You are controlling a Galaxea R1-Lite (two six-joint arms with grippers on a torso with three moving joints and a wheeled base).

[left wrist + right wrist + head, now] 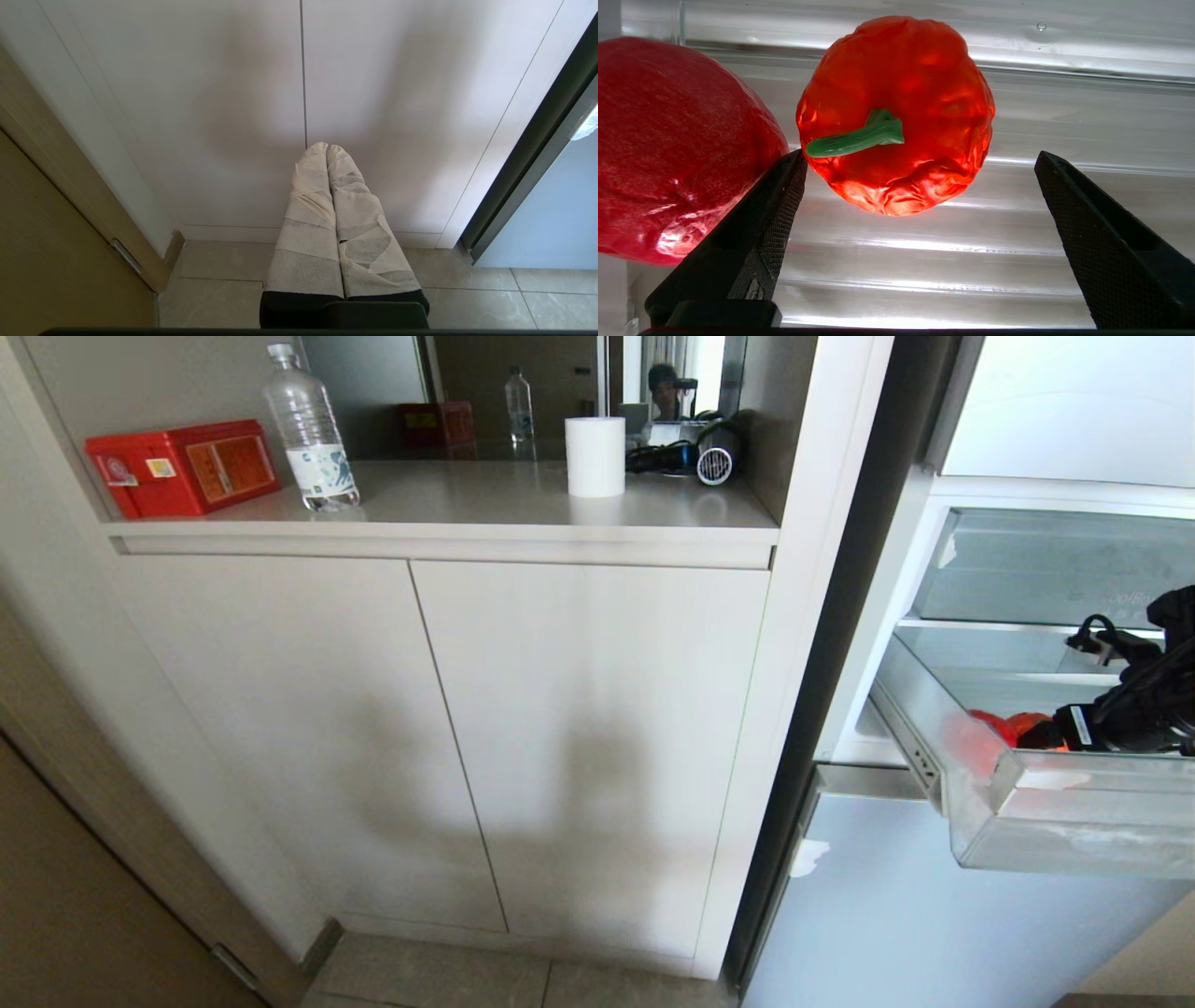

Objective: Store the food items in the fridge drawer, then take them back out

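The fridge drawer (pixel 1074 821) stands pulled out at the right, clear plastic with white tape scraps on its front lip. Two food items lie on its ribbed floor (pixel 924 261): a wrinkled red pepper (pixel 896 116) with a green stem, and beside it a smooth dark red piece (pixel 668 149). In the head view they show as a red patch (pixel 990 723) behind the drawer's wall. My right arm (pixel 1130 700) reaches into the drawer. My right gripper (pixel 920 154) is open, its black fingers (pixel 780 200) either side of the pepper's near end, not gripping it. My left gripper (pixel 327 149), wrapped in white tape, is shut and empty.
A clear bin (pixel 1055 569) sits above the drawer. Left of the fridge are white cabinet doors (pixel 448 737) under a counter (pixel 523 495) with a red box (pixel 182 467), a water bottle (pixel 308 429), a white roll (pixel 595 455) and a hair dryer (pixel 691 457).
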